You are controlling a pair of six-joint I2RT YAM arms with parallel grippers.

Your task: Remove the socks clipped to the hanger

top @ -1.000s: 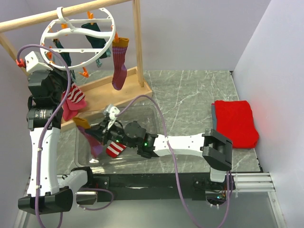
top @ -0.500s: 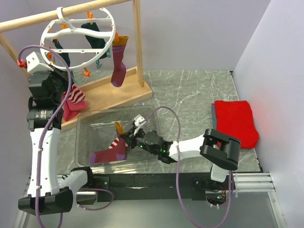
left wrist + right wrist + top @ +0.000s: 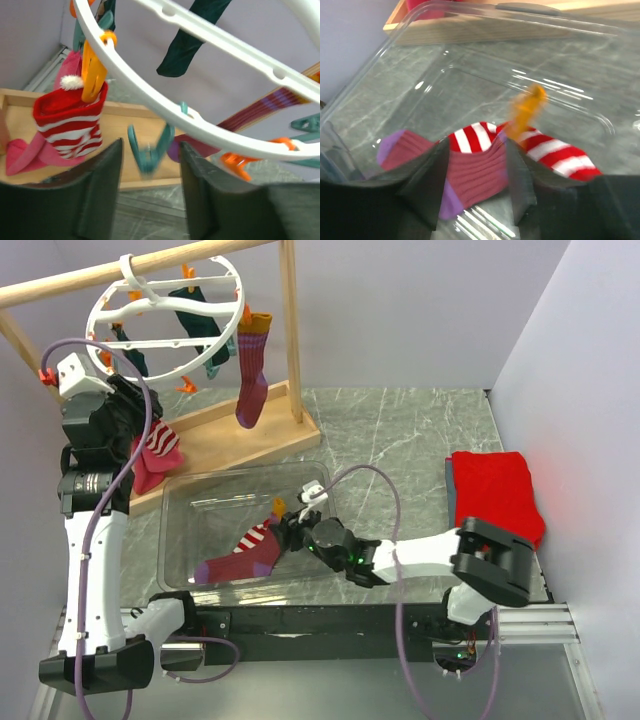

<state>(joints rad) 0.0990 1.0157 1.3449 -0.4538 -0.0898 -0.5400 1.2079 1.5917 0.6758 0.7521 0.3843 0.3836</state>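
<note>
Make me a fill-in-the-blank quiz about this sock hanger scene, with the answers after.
The striped sock hangs from an ___ clip on the hanger. A ___ clip hangs inside the open left tool. The right tool, above the socks in the bin, is ___. The folded cloth is ___.
Answers: orange, teal, open, red.

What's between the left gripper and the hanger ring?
An empty teal clip, hanging from the hanger ring just past the fingertips; seen in the left wrist view.
</note>
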